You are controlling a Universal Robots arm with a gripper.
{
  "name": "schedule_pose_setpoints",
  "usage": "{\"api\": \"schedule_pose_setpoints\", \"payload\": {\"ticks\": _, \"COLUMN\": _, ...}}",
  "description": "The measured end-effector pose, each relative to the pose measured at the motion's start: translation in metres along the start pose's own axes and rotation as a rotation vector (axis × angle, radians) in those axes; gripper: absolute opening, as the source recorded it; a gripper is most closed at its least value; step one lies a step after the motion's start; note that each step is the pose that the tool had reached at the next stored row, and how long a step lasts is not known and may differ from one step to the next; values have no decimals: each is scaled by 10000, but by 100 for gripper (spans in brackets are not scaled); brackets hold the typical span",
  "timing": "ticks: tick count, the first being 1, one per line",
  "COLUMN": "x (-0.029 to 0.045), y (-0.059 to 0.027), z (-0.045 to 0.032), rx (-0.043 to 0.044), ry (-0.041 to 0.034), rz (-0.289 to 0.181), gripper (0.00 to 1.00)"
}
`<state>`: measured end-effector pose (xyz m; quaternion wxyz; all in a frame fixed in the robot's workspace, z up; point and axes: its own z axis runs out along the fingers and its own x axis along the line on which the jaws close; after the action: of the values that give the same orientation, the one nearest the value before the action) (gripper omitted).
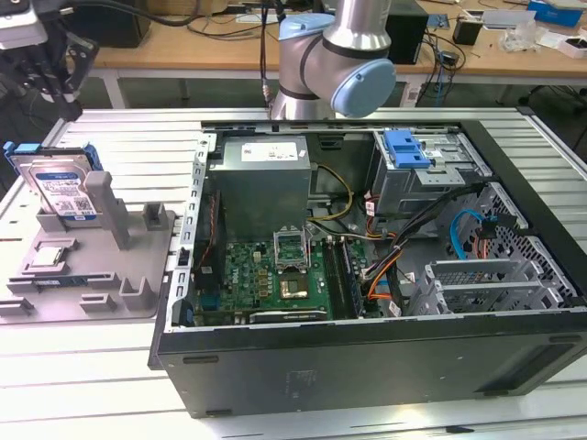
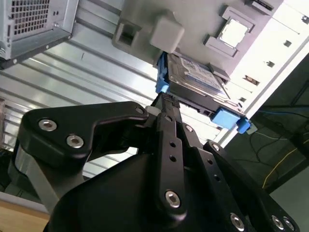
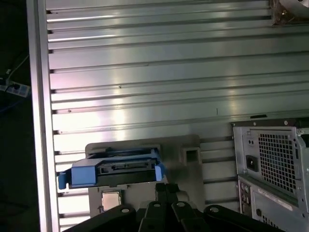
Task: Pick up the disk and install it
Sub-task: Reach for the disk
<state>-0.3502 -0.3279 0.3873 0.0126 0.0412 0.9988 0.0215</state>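
Approach stage of the pick-up. The disk (image 1: 62, 188) stands on edge in the grey holder (image 1: 92, 275) on the counter (image 1: 110, 128), at the exterior view's left, well apart from the open computer case (image 1: 367, 367). The end effector (image 2: 166, 100) hangs near the disk's upper edge without touching it. Its fingers appear clenched together and grasp nothing. By judgement, a grasp calls for parting them to span the disk.
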Motion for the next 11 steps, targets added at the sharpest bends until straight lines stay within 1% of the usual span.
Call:
{"api": "schedule_pose_setpoints", "payload": {"ticks": 1, "x": 33, "y": 7, "z": 0, "rx": 1, "ry": 1, "rz": 2, "gripper": 11}}
{"api": "schedule_pose_setpoints", "payload": {"ticks": 2, "x": 103, "y": 22, "z": 2, "rx": 0, "ry": 0, "rz": 7, "gripper": 11}}
{"api": "schedule_pose_setpoints", "payload": {"ticks": 3, "x": 199, "y": 41, "z": 4, "rx": 1, "ry": 1, "rz": 10, "gripper": 11}}
{"api": "schedule_pose_setpoints", "payload": {"ticks": 5, "x": 264, "y": 54, "z": 6, "rx": 1, "ry": 0, "rz": 15, "gripper": 11}}
{"api": "schedule_pose_setpoints", "payload": {"ticks": 6, "x": 320, "y": 65, "z": 7, "rx": 1, "ry": 0, "rz": 18, "gripper": 11}}
{"api": "schedule_pose_setpoints", "payload": {"ticks": 8, "x": 402, "y": 81, "z": 10, "rx": 1, "ry": -1, "rz": 21, "gripper": 11}}
{"api": "schedule_pose_setpoints", "payload": {"ticks": 9, "x": 494, "y": 99, "z": 12, "rx": 1, "ry": 0, "rz": 28, "gripper": 11}}
{"api": "schedule_pose_setpoints", "payload": {"ticks": 11, "x": 580, "y": 115, "z": 14, "rx": 1, "ry": -1, "rz": 31, "gripper": 11}}
